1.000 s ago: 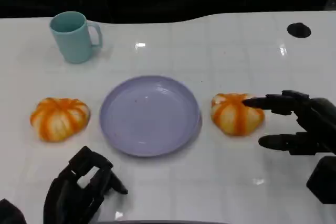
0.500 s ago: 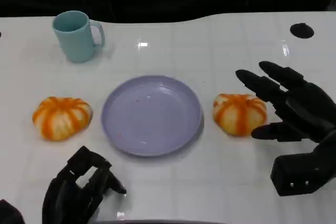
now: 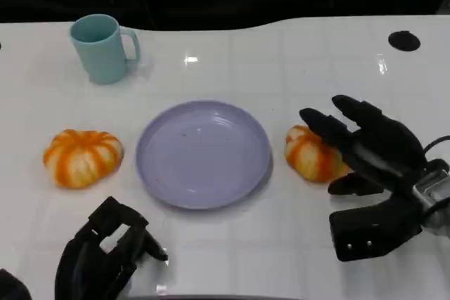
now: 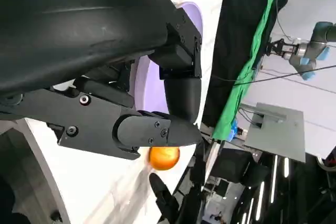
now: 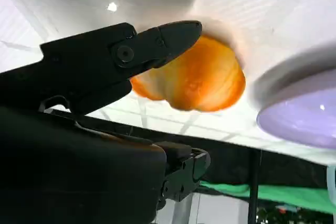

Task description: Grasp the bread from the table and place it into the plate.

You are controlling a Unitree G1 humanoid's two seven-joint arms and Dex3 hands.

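Two orange-and-white striped breads lie on the white table either side of a lilac plate. Left of the plate sits one bread, on its own. My right hand reaches over the other bread from its right, fingers spread above its top and thumb low beside it. In the right wrist view a finger lies across this bread, with the plate rim just beyond. My left hand stays at the near left, fingers curled in, nothing in it.
A pale teal mug stands at the far left of the table. A small black round mark sits at the far right. The table's far edge meets a dark background.
My right hand has swung in from the right and come down closer over the right bread, hiding its right side. Both breads, the plate and my left hand have stayed put.
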